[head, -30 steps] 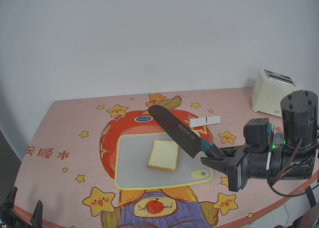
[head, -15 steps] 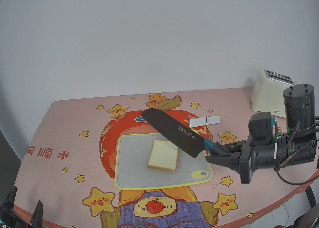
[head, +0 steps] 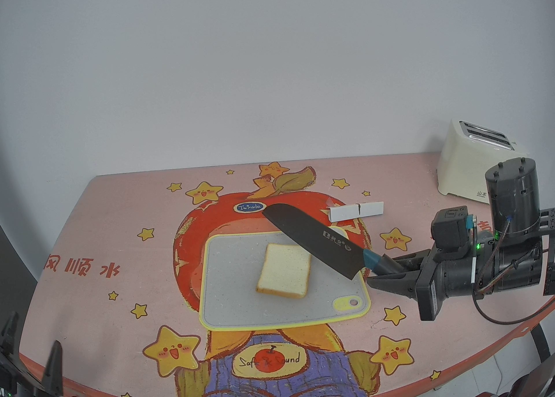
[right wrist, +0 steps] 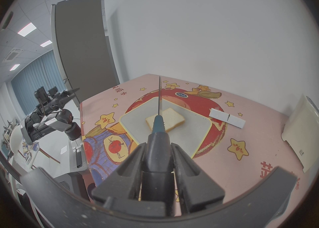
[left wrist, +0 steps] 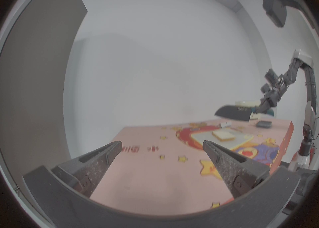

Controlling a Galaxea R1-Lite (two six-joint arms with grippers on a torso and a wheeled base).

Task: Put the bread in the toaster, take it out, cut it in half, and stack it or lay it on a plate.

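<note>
So the bread (head: 284,270) slice is lying flat about mid-way on the cutting board (head: 231,277), whole and uncut, and the board is sitting on the cartoon-printed bench (head: 115,230). The right pincer (head: 386,272) is hanging just off the board's right edge and is clamping the knife (head: 315,236) by its blue-and-dark handle. The dark blade is hanging in the air above the board's far right part, slanting across so its tip is poking out past the board's far edge. In the right wrist view the blade is lining up edge-on right over the slice.

The left pincer (left wrist: 162,144) is starting to move well off the board's near-left side, fingers spread wide and gripping nothing. The toaster (head: 471,164) is standing well away from the board, far right. A white paper strip (head: 355,211) is lying just past the board's far right corner.
</note>
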